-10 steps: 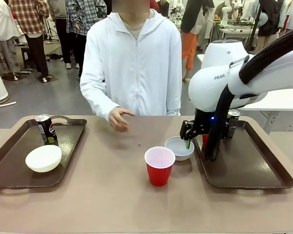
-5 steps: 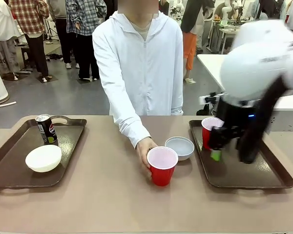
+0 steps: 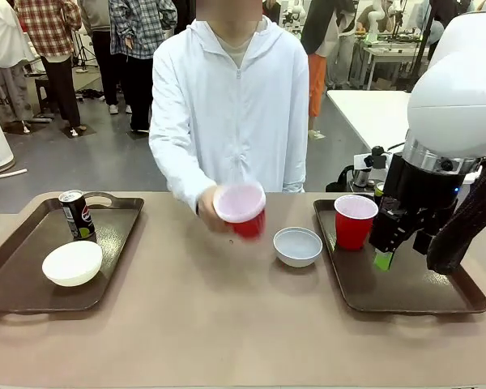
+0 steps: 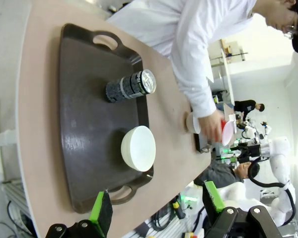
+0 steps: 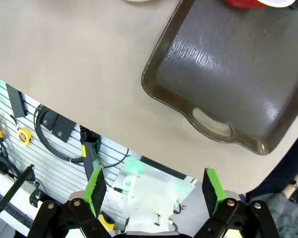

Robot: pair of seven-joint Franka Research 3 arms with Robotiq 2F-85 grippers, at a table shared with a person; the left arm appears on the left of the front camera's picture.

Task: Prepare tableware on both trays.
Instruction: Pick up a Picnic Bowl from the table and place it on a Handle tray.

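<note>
The person's hand holds one red cup (image 3: pixel 241 211), tilted, above the table's middle; it is also seen as the cup (image 4: pixel 224 131) in the left wrist view. The other red cup (image 3: pixel 355 220) stands on the right tray (image 3: pixel 405 285). A dark can (image 3: pixel 378 189) peeks out behind my right arm. The grey-white bowl (image 3: pixel 297 245) sits on the table beside that tray. The left tray (image 3: pixel 20 279) carries a can (image 3: pixel 77 215) and the cream bowl (image 3: pixel 72 262). My right gripper (image 3: pixel 401 258) hangs open and empty over the right tray (image 5: pixel 228 64). My left gripper (image 4: pixel 156 208) is open off to the side of the left tray (image 4: pixel 84 148).
The person stands at the far side of the table, one arm reaching over its middle. Bare tabletop (image 3: pixel 194 324) spreads between the trays towards the front edge. Beyond that edge, the right wrist view shows cables and a robot base (image 5: pixel 149 193).
The person's hand has lifted the red cup off the table and carried it up and left. My right gripper has drifted right over the right tray, away from the cup standing there.
</note>
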